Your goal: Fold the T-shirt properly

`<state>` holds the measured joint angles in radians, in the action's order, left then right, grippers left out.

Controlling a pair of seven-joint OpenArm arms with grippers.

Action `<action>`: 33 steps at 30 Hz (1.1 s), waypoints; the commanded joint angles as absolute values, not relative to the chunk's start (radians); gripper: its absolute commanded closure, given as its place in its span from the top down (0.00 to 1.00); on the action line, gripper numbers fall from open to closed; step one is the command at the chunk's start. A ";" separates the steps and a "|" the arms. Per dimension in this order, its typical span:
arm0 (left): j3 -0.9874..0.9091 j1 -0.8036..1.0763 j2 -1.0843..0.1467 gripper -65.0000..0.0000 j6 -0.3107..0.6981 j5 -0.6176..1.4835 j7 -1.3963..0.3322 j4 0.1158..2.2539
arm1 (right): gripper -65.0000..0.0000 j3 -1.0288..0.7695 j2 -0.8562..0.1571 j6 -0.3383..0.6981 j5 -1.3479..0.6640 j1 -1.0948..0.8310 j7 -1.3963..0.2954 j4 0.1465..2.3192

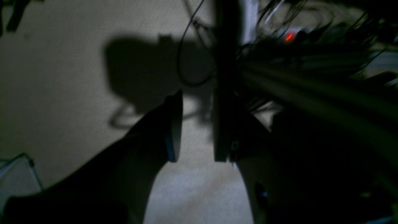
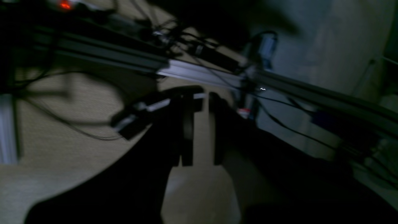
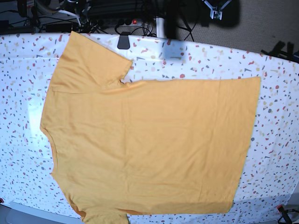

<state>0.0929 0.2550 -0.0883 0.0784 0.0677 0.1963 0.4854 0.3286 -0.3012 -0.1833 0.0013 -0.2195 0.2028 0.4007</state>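
The worktop [image 3: 280, 93] fills the base view under a white cloth speckled with red, grey and yellow flecks. Spread flat across most of it lies the T-shirt [image 3: 154, 144], plain orange-yellow, with no lettering, brand or label readable on the side that faces up. Its long axis runs left to right in the base view: the neckline sits at the left edge, the straight hem at the right. One short sleeve [image 3: 91, 63] points up toward the far left corner; the other sleeve, at the near edge, is cut off by the bottom of the picture.

Neither arm shows in the base view. Both wrist views are dark and blurred, looking at beige floor, metal rails and tangled cables, with a small red light glowing in each. The left gripper [image 1: 196, 137] has its fingers [image 1: 174, 130] apart, with bare floor showing in the gap and nothing held. The right gripper [image 2: 202, 137] also has its fingers [image 2: 186, 130] parted by a narrow gap, empty as well.
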 commanded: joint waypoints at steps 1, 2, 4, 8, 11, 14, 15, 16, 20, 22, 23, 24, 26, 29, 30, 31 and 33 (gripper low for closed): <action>0.093 0.263 -0.100 0.26 0.072 0.068 0.198 0.495 | 0.11 0.327 -0.312 -0.210 -0.006 -0.222 0.199 0.408; 0.093 0.263 -0.101 0.26 0.072 0.068 0.193 0.500 | 0.11 0.327 -0.304 -0.210 -0.013 -0.225 0.192 0.410; 0.093 0.263 -0.103 0.26 0.072 0.068 0.192 0.501 | 0.11 0.327 -0.292 -0.199 -0.060 -0.233 0.195 0.410; 0.093 0.263 -0.099 0.26 0.072 0.071 0.205 0.502 | 0.11 0.327 -0.276 -0.031 -0.139 -0.247 0.210 0.413; 0.093 0.263 -0.100 0.26 0.072 0.071 0.215 0.505 | 0.11 0.327 -0.257 0.079 -0.134 -0.256 0.245 0.427; 0.093 0.263 -0.100 0.25 0.072 0.071 0.233 0.505 | 0.11 0.327 -0.240 0.154 -0.130 -0.261 0.287 0.440; 0.093 0.263 -0.101 0.25 0.072 0.071 0.239 0.505 | 0.11 0.327 -0.234 0.167 -0.118 -0.263 0.299 0.445; 0.093 0.263 -0.100 0.25 0.072 0.071 0.241 0.505 | 0.11 0.327 -0.227 0.168 -0.092 -0.265 0.312 0.451; 0.093 0.263 -0.100 0.25 0.072 0.071 0.241 0.505 | 0.11 0.327 -0.195 0.164 -0.003 -0.266 0.299 0.476; 0.093 0.263 -0.100 0.26 0.072 0.071 0.241 0.505 | 0.11 0.327 -0.178 0.164 0.033 -0.266 0.241 0.490; 0.093 0.263 -0.100 0.26 0.072 0.071 0.241 0.505 | 0.11 0.327 -0.170 0.165 0.049 -0.266 0.211 0.500; 0.093 0.263 -0.100 0.26 0.072 0.071 0.243 0.505 | 0.11 0.327 -0.161 0.165 0.056 -0.266 0.198 0.509; 0.093 0.263 -0.100 0.26 0.072 0.071 0.266 0.505 | 0.11 0.327 -0.146 0.164 0.057 -0.266 0.198 0.522; 0.093 0.263 -0.100 0.32 0.072 0.071 0.266 0.505 | 0.14 0.327 -0.135 0.165 0.057 -0.266 0.198 0.533; 0.093 0.263 -0.100 0.38 0.072 0.071 0.265 0.505 | 0.19 0.327 -0.135 0.165 0.057 -0.266 0.198 0.533; 0.093 0.263 -0.100 0.43 0.072 0.071 0.263 0.505 | 0.28 0.327 -0.136 0.165 0.054 -0.266 0.198 0.533; 0.093 0.263 -0.100 0.49 0.072 0.071 0.263 0.505 | 0.48 0.327 -0.140 0.165 0.045 -0.266 0.198 0.533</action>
<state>0.0925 0.2573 -0.0971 0.0734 0.0708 0.2516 0.4980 0.3275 -0.1333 0.1577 0.0479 -0.2607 0.1890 0.5255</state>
